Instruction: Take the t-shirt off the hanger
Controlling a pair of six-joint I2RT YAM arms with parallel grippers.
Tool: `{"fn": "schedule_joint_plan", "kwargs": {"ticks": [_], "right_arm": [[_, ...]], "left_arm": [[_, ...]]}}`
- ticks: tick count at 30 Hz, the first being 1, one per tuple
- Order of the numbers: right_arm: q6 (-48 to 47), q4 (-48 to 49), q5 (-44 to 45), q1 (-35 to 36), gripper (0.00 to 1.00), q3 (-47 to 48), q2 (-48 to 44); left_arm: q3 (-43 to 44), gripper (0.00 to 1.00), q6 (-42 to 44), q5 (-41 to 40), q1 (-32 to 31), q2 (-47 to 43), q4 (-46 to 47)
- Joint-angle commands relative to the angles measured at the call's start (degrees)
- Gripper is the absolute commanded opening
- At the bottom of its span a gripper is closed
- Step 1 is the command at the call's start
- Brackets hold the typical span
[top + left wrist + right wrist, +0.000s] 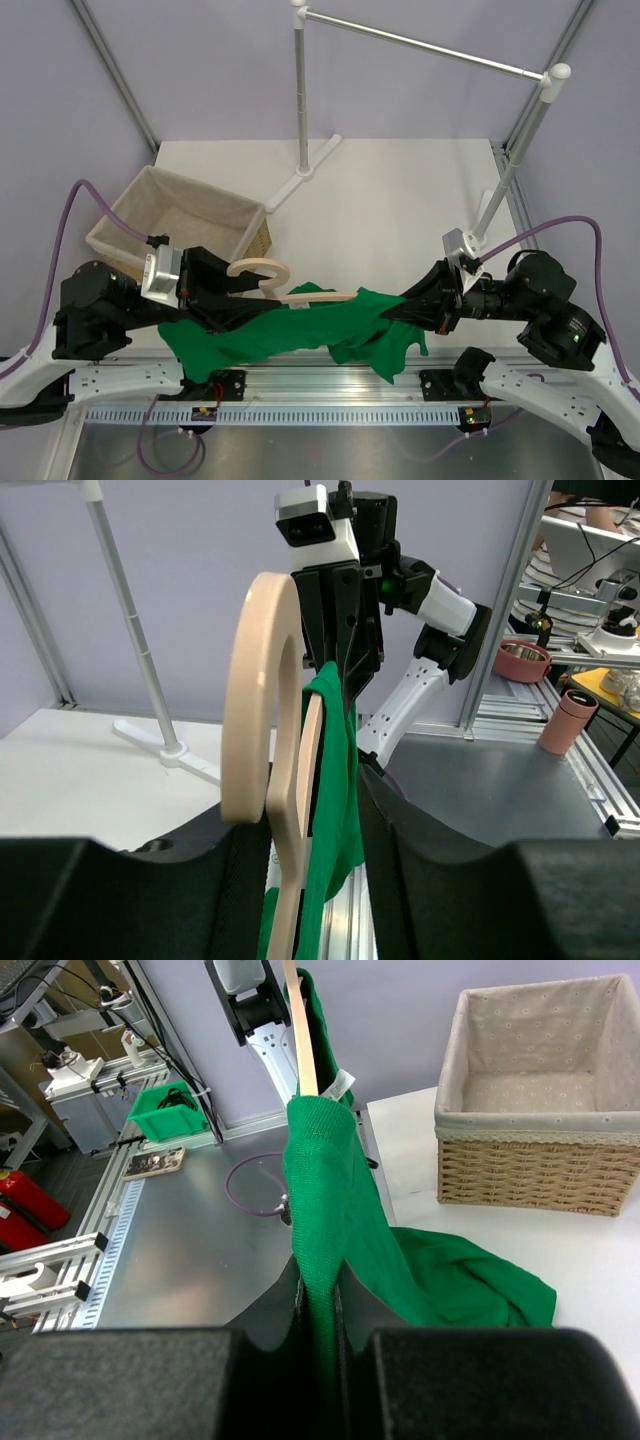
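Top external view: shirt [300, 335], green, draped on hanger [320, 297], slung between both arms above near edge of tabletop [400, 200]. Left pincer [245, 300]: narrowed about hanger neck and cloth; whether it grips, cannot tell. Right pincer [398, 310]: clamped on shirt. Basket [258, 238] beside left arm.

The bright green soft cloth t-shirt [300, 335], plain and unprinted, is bunched and stretched from left to right along the near side of the scene, with crumpled folds sagging at its near right. It is still threaded on the pale light-wood clothes hanger [318, 296], which lies roughly level. One curved shoulder shows bare along the far edge of the cloth, its right end is buried in the green, and the wooden hook curls out at the far left
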Motion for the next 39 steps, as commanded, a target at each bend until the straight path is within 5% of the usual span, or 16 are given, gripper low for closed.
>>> {"fn": "schedule_joint_plan", "kwargs": {"ticks": [1,7,8,10,17,18,20,22,29,33,39], "right_arm": [[1.4,5.7,-0.2,0.0,0.0,0.1,0.1],[2.2,7.0,-0.7,0.1,0.0,-0.6,0.3],[2.2,7.0,-0.7,0.0,0.0,-0.6,0.5],[2.2,7.0,-0.8,0.1,0.0,-0.6,0.5],[2.3,6.7,3.5,0.0,0.03,-0.1,1.0],[2.3,6.2,4.4,0.1,0.06,0.1,1.3],[1.9,5.6,6.3,0.1,0.41,0.3,1.7],[1.2,4.3,8.0,0.1,0.56,0.4,1.8],[0.4,2.8,10.1,0.0,0.77,-3.6,-1.6],[1.2,3.3,13.3,0.0,0.77,-5.7,-1.9],[1.5,6.0,13.7,0.0,0.46,-8.8,0.6]], "left_arm": [[-0.6,0.36,-0.8,-0.2,-0.3,-0.6,4.1],[-0.9,0.37,-1.2,0.5,-0.3,0.2,4.1],[-0.8,0.33,-1.0,0.5,-0.3,0.2,4.1],[-0.5,0.02,-0.9,0.1,-0.3,0.2,4.1],[-0.4,0.0,-1.7,-2.3,-0.3,0.0,4.3],[-0.5,0.0,-1.7,-3.2,-0.3,-0.2,4.3],[-0.8,0.0,-1.9,-4.5,-0.3,-0.4,4.3],[-0.7,0.0,-1.9,-6.4,-0.3,-0.9,3.9],[-1.1,0.0,-2.7,-8.6,-0.3,-4.7,3.4],[-1.0,0.0,-3.6,-10.6,-0.3,-5.8,2.4],[-1.0,0.0,-5.0,-10.6,-0.3,-6.7,2.6]]}}
